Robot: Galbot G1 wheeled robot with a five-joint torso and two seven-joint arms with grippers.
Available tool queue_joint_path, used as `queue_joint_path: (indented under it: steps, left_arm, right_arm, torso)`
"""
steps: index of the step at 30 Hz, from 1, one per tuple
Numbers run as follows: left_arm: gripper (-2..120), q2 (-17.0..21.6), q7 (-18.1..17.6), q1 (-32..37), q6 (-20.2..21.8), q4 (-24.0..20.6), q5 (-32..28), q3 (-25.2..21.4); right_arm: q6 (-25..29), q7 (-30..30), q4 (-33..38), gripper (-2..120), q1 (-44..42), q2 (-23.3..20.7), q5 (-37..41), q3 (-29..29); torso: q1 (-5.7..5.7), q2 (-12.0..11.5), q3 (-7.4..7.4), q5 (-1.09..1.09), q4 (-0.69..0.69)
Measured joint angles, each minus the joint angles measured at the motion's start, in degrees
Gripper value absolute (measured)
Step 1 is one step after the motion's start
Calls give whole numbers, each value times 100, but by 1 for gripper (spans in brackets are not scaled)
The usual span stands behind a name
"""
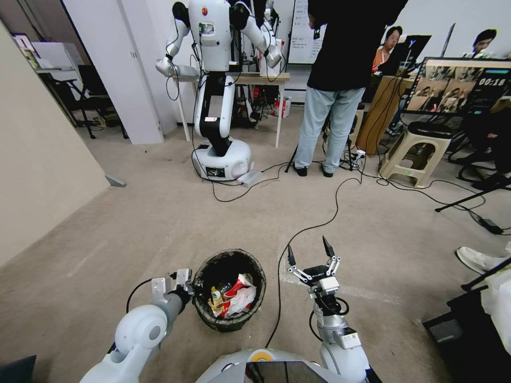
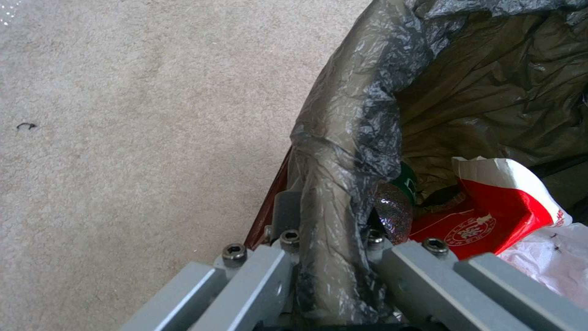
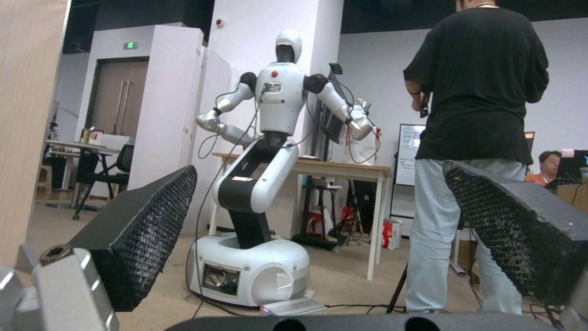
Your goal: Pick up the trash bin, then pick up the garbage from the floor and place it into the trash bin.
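Observation:
The trash bin (image 1: 205, 308), round and lined with a dark bag folded over its rim, sits just ahead of my base on the carpet. My left gripper (image 1: 184, 283) is shut on its near-left rim; the left wrist view has the left gripper (image 2: 334, 232) with one finger inside and one outside the bag-covered rim of the trash bin (image 2: 349, 138). Garbage (image 1: 237, 295) lies inside: a red-and-white wrapper (image 2: 490, 216), white plastic and a yellow piece. My right gripper (image 1: 308, 251) hovers open to the right of the bin, its black pads (image 3: 147, 230) wide apart around nothing.
A black cable (image 1: 319, 218) snakes across the carpet right of the bin. Farther ahead stand another white robot (image 1: 218, 106), a person (image 1: 332, 96) and a beige stool (image 1: 415, 154). A tan wall panel (image 1: 37, 159) runs along the left, and a shoe (image 1: 476, 259) pokes in at right.

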Motion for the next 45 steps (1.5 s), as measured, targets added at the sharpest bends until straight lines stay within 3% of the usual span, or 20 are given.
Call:
queue_joint_path:
  steps: [7, 10, 12, 22, 33, 40, 43, 44, 45]
  left_arm:
    - [34, -47, 36, -39, -7, 150, 151, 32]
    - [37, -51, 47, -38, -7, 159, 167, 35]
    - [58, -53, 100, -32, -23, 173, 235, 37]
    - [94, -6, 213, -44, -150, 128, 399, 15]
    - [98, -16, 221, -89, -282, -130, 696, -11]
    - [99, -145, 318, 38, -741, -476, 1444, -55]
    - [99, -312, 295, 177, -1924, -602, 2710, 56]
    - [99, -312, 295, 177, -1924, -602, 2710, 56]
    - [99, -393, 269, 193, -2394, -564, 3291, 83]
  right_arm:
    - [16, -7, -46, 100, 5, 3, -23, -15]
    - [19, -8, -54, 100, 0, 3, -29, -21]
    - [27, -15, -81, 100, 2, 3, -40, -36]
    - [28, -29, -88, 100, 8, 1, -63, -64]
    - [28, -29, -78, 100, -12, -13, -82, -74]
    - [25, -12, -61, 100, -12, -7, -100, -76]
    - [-69, 160, -31, 100, -14, 60, -193, -71]
    - [-69, 160, -31, 100, -14, 60, -193, -71]
    - [-132, 266, -12, 100, -24, 90, -254, -71]
  torso:
    - [0, 1, 0, 0, 0]
    - [0, 0, 0, 0, 0]
    - [0, 0, 0, 1, 0]
    - [0, 0, 0, 0, 0]
    - [0, 0, 0, 0, 0]
    - [0, 0, 0, 0, 0]
    - [0, 0, 0, 1, 1]
    - [0, 0, 0, 1, 1]
    - [0, 0, 0, 1, 0]
